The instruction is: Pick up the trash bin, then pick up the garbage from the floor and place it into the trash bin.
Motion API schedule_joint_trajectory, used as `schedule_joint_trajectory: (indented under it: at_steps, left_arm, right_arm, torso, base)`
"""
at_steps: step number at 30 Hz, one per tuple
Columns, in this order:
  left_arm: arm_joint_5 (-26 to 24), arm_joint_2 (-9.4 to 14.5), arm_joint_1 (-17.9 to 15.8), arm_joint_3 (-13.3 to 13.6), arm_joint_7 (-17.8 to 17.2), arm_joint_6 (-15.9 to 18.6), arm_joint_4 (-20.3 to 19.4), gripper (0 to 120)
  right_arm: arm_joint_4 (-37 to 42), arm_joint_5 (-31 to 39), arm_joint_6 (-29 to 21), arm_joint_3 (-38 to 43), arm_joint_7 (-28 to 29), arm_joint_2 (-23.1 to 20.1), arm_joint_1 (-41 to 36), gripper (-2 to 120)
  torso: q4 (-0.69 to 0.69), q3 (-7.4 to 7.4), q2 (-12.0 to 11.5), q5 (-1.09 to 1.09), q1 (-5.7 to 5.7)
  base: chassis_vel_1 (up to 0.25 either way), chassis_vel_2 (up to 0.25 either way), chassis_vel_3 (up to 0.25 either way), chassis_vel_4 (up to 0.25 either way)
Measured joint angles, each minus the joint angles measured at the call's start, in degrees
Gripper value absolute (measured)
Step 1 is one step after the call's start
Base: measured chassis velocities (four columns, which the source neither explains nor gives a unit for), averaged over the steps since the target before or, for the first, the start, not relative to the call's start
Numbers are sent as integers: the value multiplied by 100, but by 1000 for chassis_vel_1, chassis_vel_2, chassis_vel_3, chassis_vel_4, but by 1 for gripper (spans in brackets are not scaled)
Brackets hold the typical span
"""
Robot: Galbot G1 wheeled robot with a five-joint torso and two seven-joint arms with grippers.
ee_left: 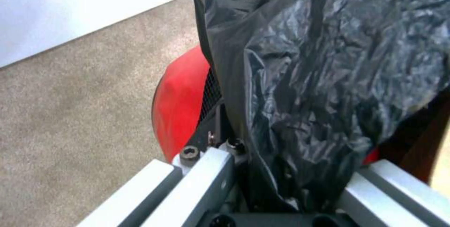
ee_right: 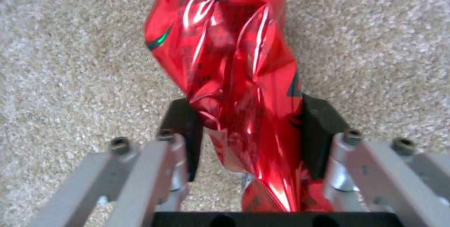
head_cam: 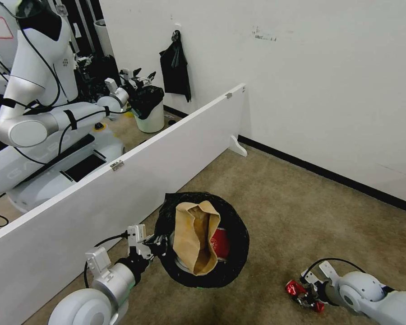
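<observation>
With the left claw (head_cam: 160, 246) clamped on the rim of the round red, black-bag-lined trash bin (head_cam: 232, 266), the right claw (head_cam: 307, 295), beside the bin, grips a crushed shiny red can (ee_right: 230, 79), so the can looks due to go over the bin's mouth.

Paper bag (head_cam: 196, 237) in bin (head_cam: 237, 262) (can (head_cam: 297, 289) rightward)

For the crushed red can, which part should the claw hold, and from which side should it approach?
Grip the crushed red can across its narrow, flattened waist, coming down from above. The dents leave two flatter faces there for the pads, so it should slip less than on the wider end. The right claw already holds it this way above the carpet, to the right of the trash bin, which the left claw holds by the rim.
</observation>
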Motion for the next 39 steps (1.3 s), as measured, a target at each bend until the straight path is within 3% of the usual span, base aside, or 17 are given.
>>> schedule_joint_trajectory:
  at_steps: [7,16,22,34,38,39]
  left_arm:
    - [-8,8,-27,12,0,3,0,0]
    - [-5,-6,-44,37,0,4,32,0]
    - [11,-16,-124,77,-1,6,102,0]
    - [-56,175,-255,131,-1,15,315,0]
    - [-99,221,-260,159,1,21,365,0]
    - [-104,212,-235,156,7,21,365,0]
  right_arm:
    - [30,3,3,23,1,-49,-36,28]
    - [136,28,7,177,18,-183,-168,28]
    - [437,93,4,552,81,-499,-468,28]
    - [1410,408,-21,2066,287,-1414,-1566,28]
    - [1684,481,-22,2430,360,-1576,-1670,28]
    - [1873,631,-22,2490,463,-1551,-1402,28]
  torso:
    - [0,0,0,0,0]
    - [0,0,0,0,0]
    - [-1,0,0,1,0]
    - [-1,0,0,0,0]
    - [0,0,0,-1,0]
    - [1,0,0,0,0]
  base:
    - [0,0,0,0]
    - [0,0,0,0]
    - [0,0,0,0]
    - [0,0,0,0]
    - [0,0,0,0]
    - [0,0,0,0]
